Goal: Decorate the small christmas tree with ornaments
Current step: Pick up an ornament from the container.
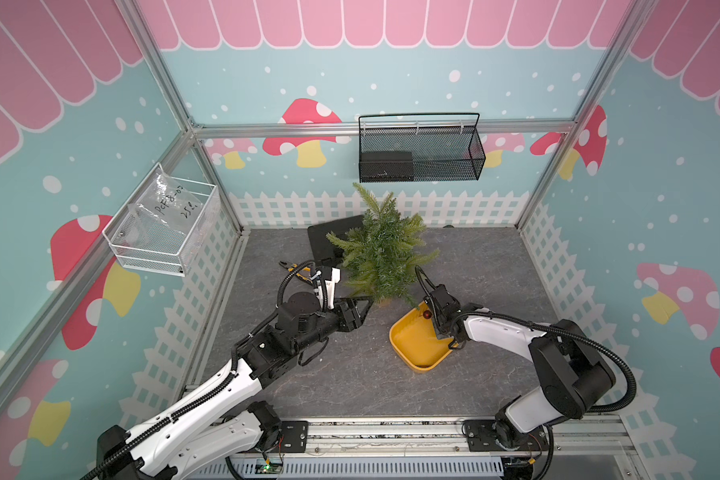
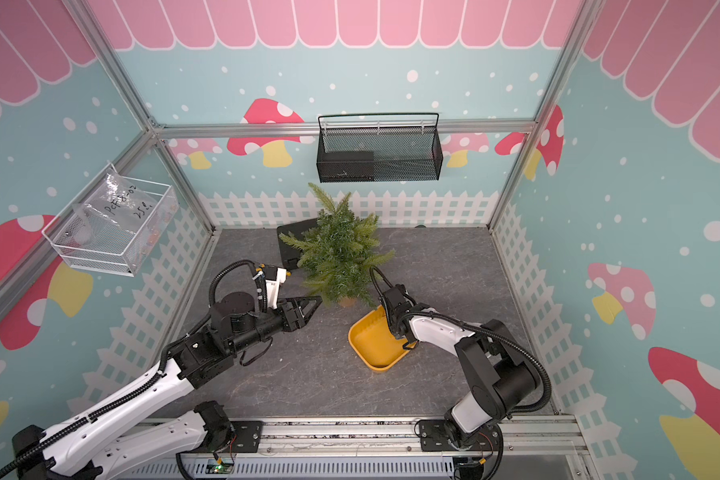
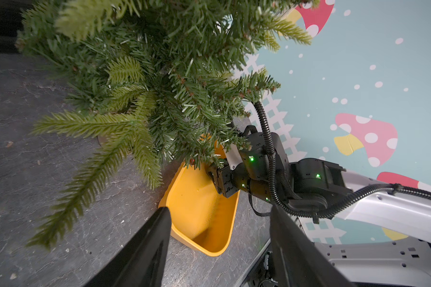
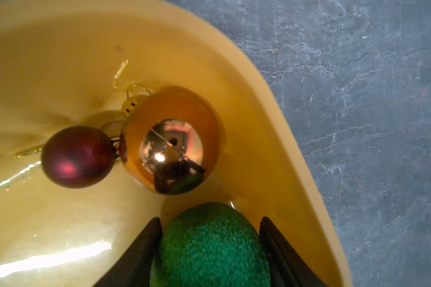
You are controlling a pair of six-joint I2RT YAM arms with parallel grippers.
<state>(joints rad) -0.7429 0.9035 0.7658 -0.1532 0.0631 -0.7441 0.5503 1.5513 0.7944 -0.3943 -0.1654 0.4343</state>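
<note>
Starting in the yellow tray point(image 4: 60, 62): the right gripper point(image 4: 209, 221) is down inside it with a finger pressed to each side of the glittery green ball point(image 4: 209, 251). We'd call that a grip, though the ball looks like it's sitting on the tray floor, not lifted yet. Just past it in the same corner of the tray are the copper-orange ball point(image 4: 169, 141) and the little dark red ball point(image 4: 79, 156), touching each other, gold cap and thread pointing away from the gripper.

Off the tray's left side, the left gripper point(image 3: 219, 213) hangs with its jaws spread wide and nothing between them.

Beyond the tray's far corner stands the small christmas tree point(image 1: 381, 245), upright, with its lowest branches reaching over that corner.

So here's what the next move turns on, as we read it: the tree is up and beyond the right gripper, basically right above the tray's far corner, and the left gripper is the nearer one. The ball's round, so there's no long axis to fuss over, but we can't see its hanging loop, and that's what has to catch a branch
</note>
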